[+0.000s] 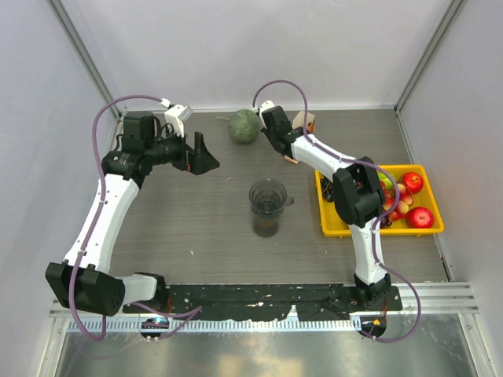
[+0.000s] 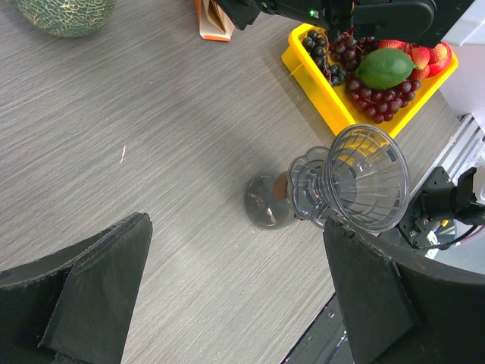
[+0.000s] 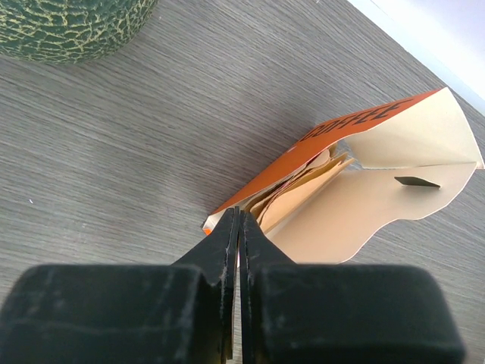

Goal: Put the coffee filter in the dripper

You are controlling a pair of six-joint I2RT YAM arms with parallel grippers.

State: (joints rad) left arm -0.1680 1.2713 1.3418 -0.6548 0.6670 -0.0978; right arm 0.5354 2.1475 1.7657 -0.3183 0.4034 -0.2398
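Observation:
The dripper is a smoky see-through cone standing on a glass jug mid-table; it also shows in the left wrist view. My right gripper is shut at the mouth of the white-orange pack, with a thin edge of a coffee filter pinched between its tips. In the top view that gripper is at the back, beside the pack. My left gripper hangs open above the table, left of the dripper, holding nothing.
A green netted melon lies at the back, left of the pack. A yellow tray with apples, grapes and other fruit sits on the right. White walls enclose the table on three sides.

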